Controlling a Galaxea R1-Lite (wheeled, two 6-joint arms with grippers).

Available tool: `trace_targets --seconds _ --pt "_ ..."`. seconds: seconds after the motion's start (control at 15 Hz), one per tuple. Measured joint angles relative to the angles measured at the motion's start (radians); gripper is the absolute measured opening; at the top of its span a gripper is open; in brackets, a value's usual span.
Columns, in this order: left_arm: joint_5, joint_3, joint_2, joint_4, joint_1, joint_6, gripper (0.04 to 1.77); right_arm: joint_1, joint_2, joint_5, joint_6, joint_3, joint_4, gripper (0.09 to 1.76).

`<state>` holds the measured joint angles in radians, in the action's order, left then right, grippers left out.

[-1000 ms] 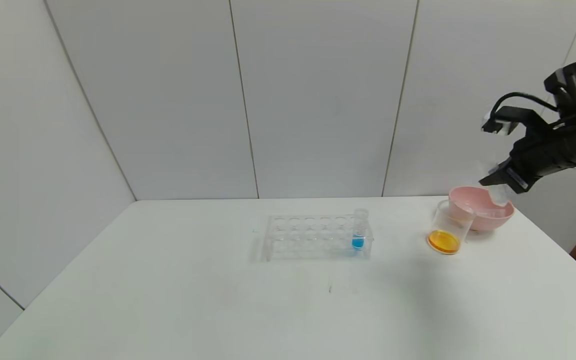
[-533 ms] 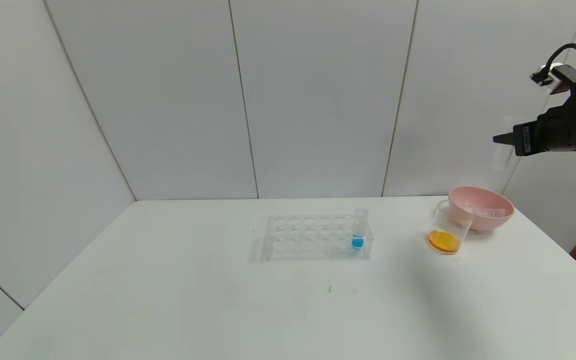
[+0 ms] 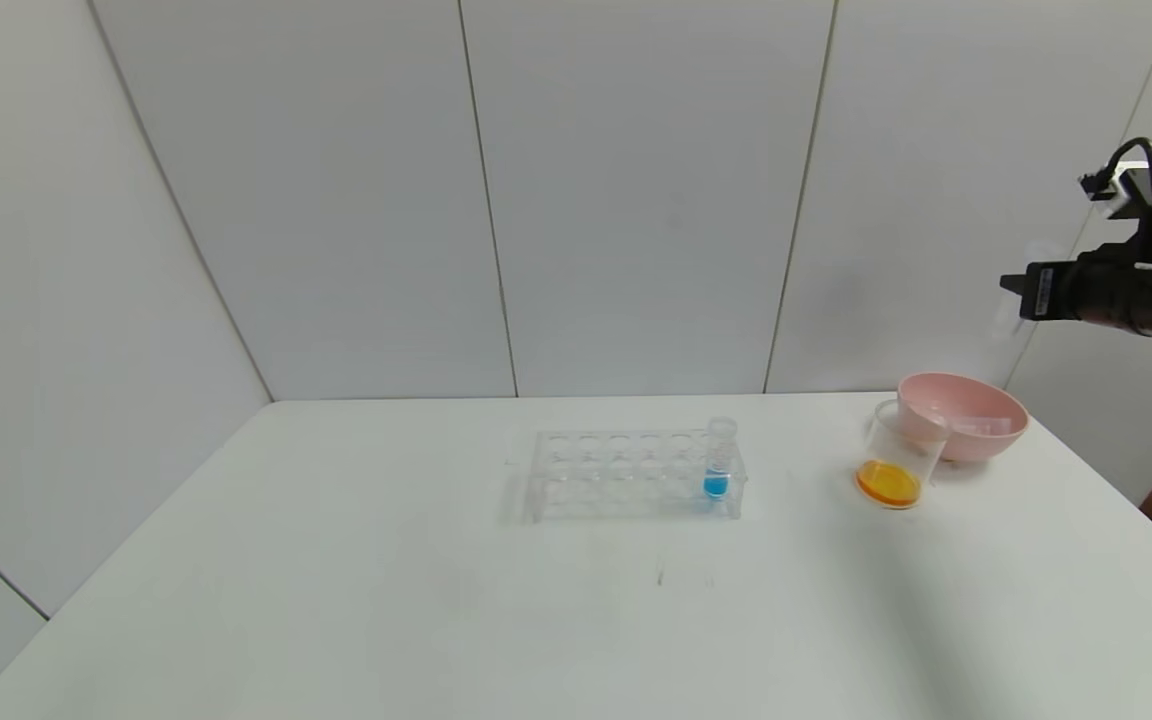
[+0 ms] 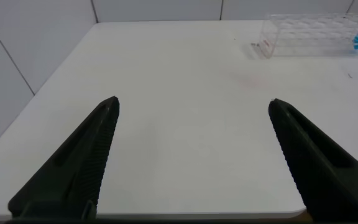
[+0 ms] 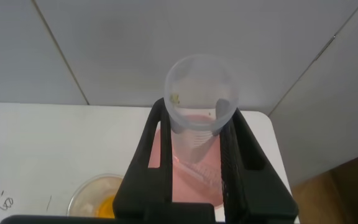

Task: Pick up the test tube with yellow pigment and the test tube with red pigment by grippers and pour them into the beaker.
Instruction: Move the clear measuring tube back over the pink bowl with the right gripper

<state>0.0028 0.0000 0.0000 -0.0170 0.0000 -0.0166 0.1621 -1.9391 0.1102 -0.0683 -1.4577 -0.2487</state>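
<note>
My right gripper (image 3: 1014,285) is high above the pink bowl (image 3: 1006,432), at the far right, fingers pointing level. It is shut on a clear ribbed-rim tube (image 5: 201,87) that looks empty, with a small yellow speck near its rim. I cannot tell which pigment it held. The beaker (image 3: 898,455) stands just in front-left of the bowl with orange-yellow liquid at its bottom; it also shows in the right wrist view (image 5: 98,199). A second empty clear tube (image 3: 981,425) lies in the bowl. My left gripper (image 4: 193,101) is open and empty in front of the table's near edge.
A clear tube rack (image 3: 626,475) stands mid-table with one blue-liquid tube (image 3: 718,462) at its right end. The rack also shows in the left wrist view (image 4: 309,28). White walls close in behind and on both sides. The table edge is just right of the bowl.
My right gripper rose from just over the pink bowl, up and to the right, and levelled out, still shut on the clear tube. Nothing on the table moved.
</note>
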Motion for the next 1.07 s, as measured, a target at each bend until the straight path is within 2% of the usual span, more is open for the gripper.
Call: trace_targets --seconds 0.2,0.67,1.07 --pt "0.000 0.000 0.000 0.000 0.000 0.000 1.72 0.008 -0.056 -0.035 0.031 0.089 -0.162 0.50" --pt "0.000 0.000 0.000 0.000 0.000 0.000 1.72 0.045 -0.172 -0.040 0.041 0.191 -0.347 0.50" --pt "0.000 0.000 0.000 0.000 0.000 0.000 1.72 0.060 -0.230 -0.040 0.044 0.194 -0.384 0.50"
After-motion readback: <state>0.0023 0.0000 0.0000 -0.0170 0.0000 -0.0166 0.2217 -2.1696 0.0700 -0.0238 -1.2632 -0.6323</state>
